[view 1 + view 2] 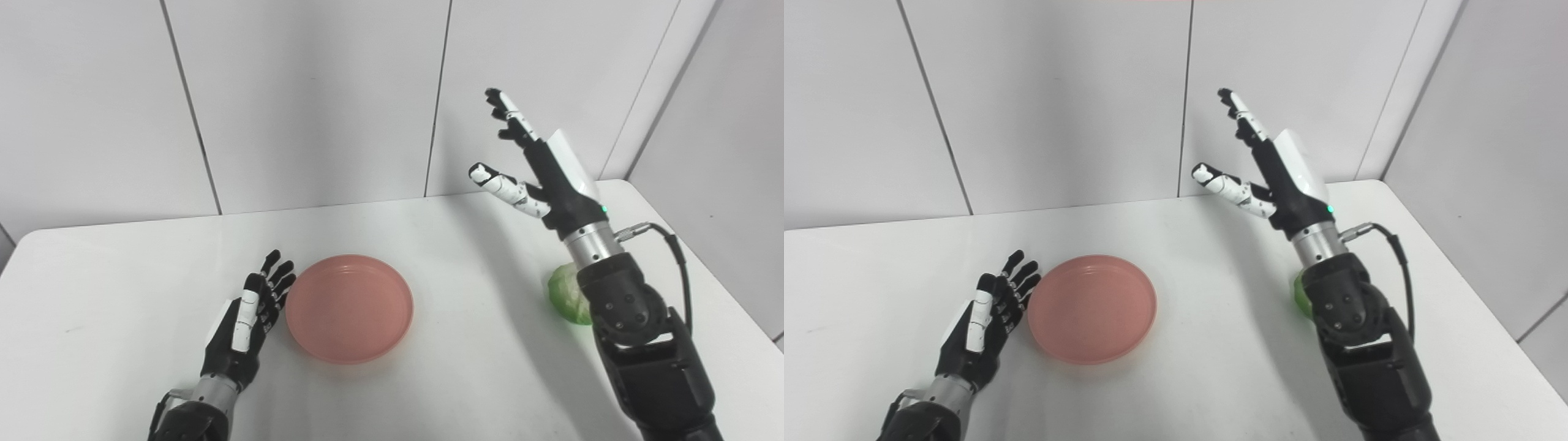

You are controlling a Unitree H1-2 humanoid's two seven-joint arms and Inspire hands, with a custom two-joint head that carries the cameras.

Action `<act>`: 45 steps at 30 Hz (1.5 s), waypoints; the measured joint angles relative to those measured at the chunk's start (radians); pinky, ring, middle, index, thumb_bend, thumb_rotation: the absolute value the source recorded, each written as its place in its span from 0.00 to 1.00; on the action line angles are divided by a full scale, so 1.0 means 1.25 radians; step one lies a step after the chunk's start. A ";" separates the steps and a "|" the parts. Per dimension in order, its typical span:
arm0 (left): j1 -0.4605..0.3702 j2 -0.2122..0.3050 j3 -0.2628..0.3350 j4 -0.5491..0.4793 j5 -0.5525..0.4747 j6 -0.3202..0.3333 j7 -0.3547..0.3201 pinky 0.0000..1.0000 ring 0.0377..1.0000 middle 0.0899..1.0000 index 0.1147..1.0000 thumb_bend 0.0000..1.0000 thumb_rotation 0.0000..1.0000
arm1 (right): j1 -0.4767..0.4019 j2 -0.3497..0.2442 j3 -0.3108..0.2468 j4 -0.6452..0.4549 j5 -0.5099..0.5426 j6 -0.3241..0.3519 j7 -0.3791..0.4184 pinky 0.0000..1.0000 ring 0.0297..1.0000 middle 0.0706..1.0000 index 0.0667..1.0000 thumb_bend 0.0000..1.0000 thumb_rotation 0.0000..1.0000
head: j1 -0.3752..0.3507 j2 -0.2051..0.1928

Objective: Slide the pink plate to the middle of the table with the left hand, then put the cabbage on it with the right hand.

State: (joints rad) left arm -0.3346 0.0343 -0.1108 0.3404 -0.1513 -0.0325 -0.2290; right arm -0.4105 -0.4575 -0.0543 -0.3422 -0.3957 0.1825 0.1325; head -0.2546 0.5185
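The pink plate [349, 308] lies flat on the white table [122, 288], a little left of its middle, with nothing on it. My left hand [251, 318] is open, fingers straight, right beside the plate's left rim. The green cabbage [568, 293] sits on the table at the right, mostly hidden behind my right forearm. My right hand [531, 168] is open and empty, raised high above the table with fingers spread, beyond the cabbage. In the right eye view only a sliver of the cabbage [1298, 291] shows.
White wall panels [306, 92] stand close behind the table's back edge. The table's right edge and rounded back corner [637, 190] lie near my right arm. A black cable [674, 251] loops off the right wrist.
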 measured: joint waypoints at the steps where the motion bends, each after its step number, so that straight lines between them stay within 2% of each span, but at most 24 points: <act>1: 0.000 0.001 0.001 0.002 0.000 -0.002 -0.005 0.89 0.93 0.94 0.95 0.85 1.00 | 0.004 -0.016 -0.004 -0.010 -0.005 0.011 0.014 0.85 0.94 0.97 0.99 1.00 0.98 | -0.017 -0.001; 4: 0.000 0.007 0.002 0.007 0.000 -0.014 -0.011 0.89 0.93 0.94 0.96 0.87 1.00 | 0.019 -0.062 -0.028 -0.029 -0.006 0.059 0.050 0.88 0.96 0.99 1.00 1.00 0.91 | -0.033 0.000; 6: 0.000 0.017 0.002 0.011 0.000 -0.021 -0.018 0.90 0.92 0.94 0.96 0.87 1.00 | 0.035 -0.084 -0.053 -0.029 -0.002 0.087 0.067 0.91 0.99 1.00 1.00 1.00 0.80 | -0.065 0.001; 9: -0.001 0.026 0.013 0.023 -0.003 -0.036 -0.029 0.90 0.91 0.93 0.95 0.86 1.00 | 0.071 -0.121 -0.085 -0.030 0.006 0.124 0.094 0.92 1.00 1.00 1.00 1.00 0.72 | -0.077 0.005; 11: -0.003 0.032 0.017 0.027 -0.004 -0.039 -0.039 0.89 0.90 0.92 0.94 0.86 1.00 | 0.096 -0.142 -0.105 -0.027 0.014 0.130 0.105 0.92 1.00 1.00 1.00 1.00 0.65 | -0.094 0.010; 15: -0.006 0.043 0.025 0.038 -0.017 -0.046 -0.059 0.91 0.92 0.94 0.95 0.86 1.00 | 0.131 -0.175 -0.143 -0.007 0.024 0.129 0.104 0.95 1.00 1.00 1.00 1.00 0.62 | -0.112 0.011; 21: -0.032 0.060 0.048 0.094 -0.038 -0.079 -0.102 0.92 0.93 0.94 0.95 0.89 0.97 | 0.188 -0.182 -0.157 0.016 0.009 0.136 0.097 0.90 0.98 1.00 1.00 1.00 0.61 | -0.140 0.015; 24: -0.040 0.071 0.057 0.112 -0.040 -0.088 -0.115 0.92 0.92 0.94 0.95 0.88 0.97 | 0.203 -0.183 -0.158 0.068 0.002 0.130 0.078 0.87 0.96 0.99 1.00 1.00 0.62 | -0.153 0.017; 27: -0.047 0.073 0.065 0.132 -0.055 -0.103 -0.129 0.92 0.93 0.94 0.96 0.89 0.97 | 0.210 -0.181 -0.164 0.129 0.019 0.106 0.063 0.88 0.98 1.00 1.00 1.00 0.59 | -0.157 0.020; 32: -0.051 0.074 0.072 0.138 -0.057 -0.104 -0.133 0.91 0.91 0.93 0.95 0.86 0.98 | 0.221 -0.172 -0.164 0.162 0.057 0.104 0.067 0.92 1.00 1.00 1.00 1.00 0.63 | -0.157 0.025; 38: -0.051 0.076 0.075 0.140 -0.057 -0.104 -0.137 0.89 0.90 0.93 0.94 0.87 0.98 | 0.234 -0.172 -0.156 0.206 0.064 0.086 0.060 0.91 0.98 1.00 1.00 1.00 0.58 | -0.155 0.027; 45: -0.049 0.077 0.076 0.136 -0.056 -0.104 -0.137 0.89 0.90 0.93 0.94 0.86 0.99 | 0.233 -0.165 -0.133 0.234 0.089 0.086 0.064 0.90 0.99 1.00 1.00 1.00 0.56 | -0.153 0.034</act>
State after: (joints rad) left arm -0.3958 0.1300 -0.0161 0.5109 -0.2216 -0.1619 -0.3997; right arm -0.1192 -0.6640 -0.2205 -0.0502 -0.2840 0.2901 0.2125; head -0.4464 0.5614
